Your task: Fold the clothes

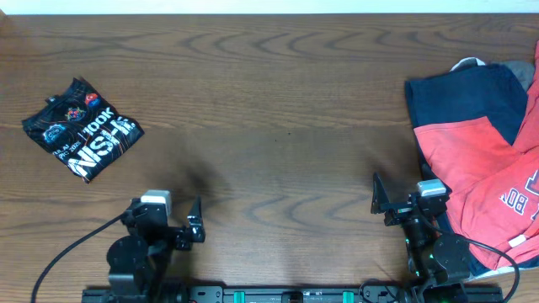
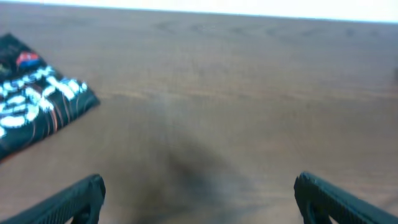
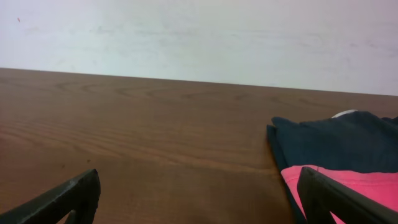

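A black jersey (image 1: 82,128) with white lettering and small colourful logos lies folded in a small bundle at the table's far left; it also shows in the left wrist view (image 2: 37,115). A pile of red-and-navy garments (image 1: 482,160) lies unfolded at the right edge, also in the right wrist view (image 3: 336,149). My left gripper (image 1: 195,221) is open and empty near the front edge, to the right of and nearer than the jersey. My right gripper (image 1: 376,195) is open and empty, just left of the red-and-navy pile.
The brown wooden table (image 1: 269,109) runs across the whole view. A pale wall (image 3: 199,37) stands behind its far edge. Both arm bases and a cable (image 1: 59,257) sit at the front edge.
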Robot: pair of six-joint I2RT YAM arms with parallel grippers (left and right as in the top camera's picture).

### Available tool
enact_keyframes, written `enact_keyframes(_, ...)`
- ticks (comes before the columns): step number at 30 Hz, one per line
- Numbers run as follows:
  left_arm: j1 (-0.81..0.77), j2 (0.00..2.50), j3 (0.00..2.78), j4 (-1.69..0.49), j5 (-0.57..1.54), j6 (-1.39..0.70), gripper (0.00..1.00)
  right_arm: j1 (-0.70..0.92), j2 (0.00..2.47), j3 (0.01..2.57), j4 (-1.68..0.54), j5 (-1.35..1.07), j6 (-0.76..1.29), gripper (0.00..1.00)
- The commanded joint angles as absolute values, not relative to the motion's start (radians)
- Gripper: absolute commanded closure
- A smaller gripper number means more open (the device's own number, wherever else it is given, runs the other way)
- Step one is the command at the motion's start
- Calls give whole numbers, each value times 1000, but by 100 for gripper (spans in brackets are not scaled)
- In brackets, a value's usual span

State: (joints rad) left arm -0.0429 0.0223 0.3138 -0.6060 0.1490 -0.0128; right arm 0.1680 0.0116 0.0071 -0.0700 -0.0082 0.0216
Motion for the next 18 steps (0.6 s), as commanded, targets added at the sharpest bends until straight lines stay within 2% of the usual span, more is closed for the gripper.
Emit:
enact_keyframes(1,-38,2,242,-526,137,7,2,178,5,6,-73,-15,22,1)
enact_keyframes(11,-38,2,1,-47,92,14,2,178,5,6,-73,-15,22,1)
enact_keyframes(18,-38,2,4,-62,89,44,2,178,5,6,-73,-15,22,1)
